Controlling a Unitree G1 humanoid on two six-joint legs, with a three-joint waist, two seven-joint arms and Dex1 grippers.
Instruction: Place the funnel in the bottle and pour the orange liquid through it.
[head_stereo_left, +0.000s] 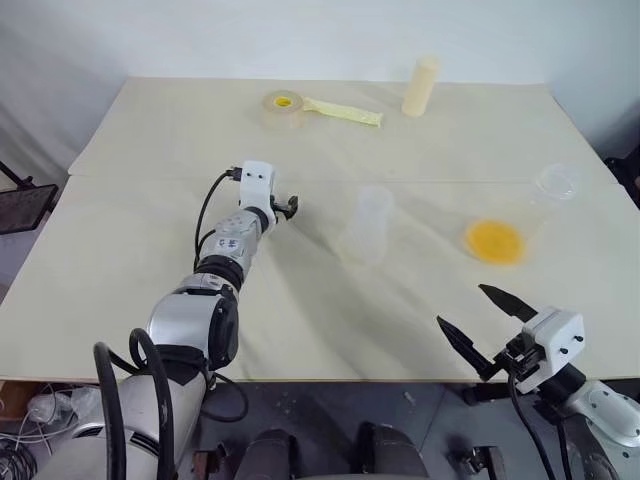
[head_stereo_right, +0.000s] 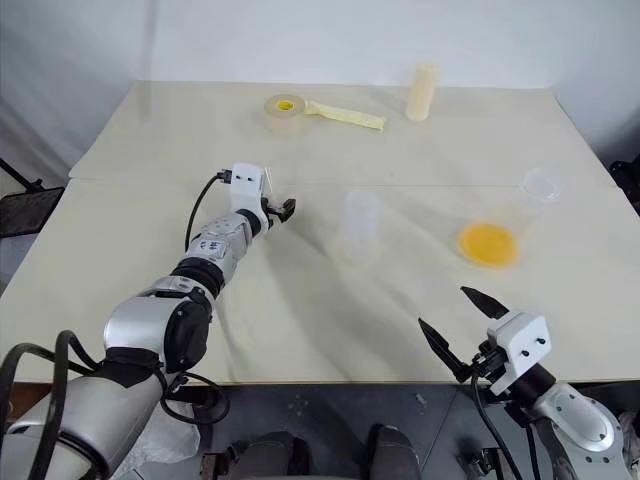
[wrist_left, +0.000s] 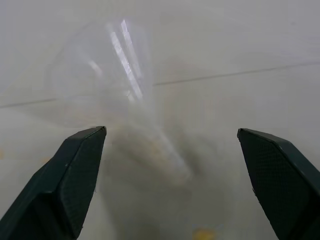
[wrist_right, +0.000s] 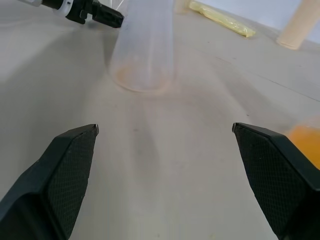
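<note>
Reaching left end effector, fingers apart, toward clear funnel on surface; right end effector apart, empty. You risk knocking bottle; funnel nearly invisible.

Frosted whitish bottle, yellow-orange liquid, yellow tape roll, cream cylinder

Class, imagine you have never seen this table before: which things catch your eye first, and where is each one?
The orange liquid stands out most, a bright pool in the base of a clear flask on the table's right side. Near the middle stands the frosted bottle, with the left gripper open just to its left. A yellow tape roll and a cream cylinder sit along the far edge.
</note>
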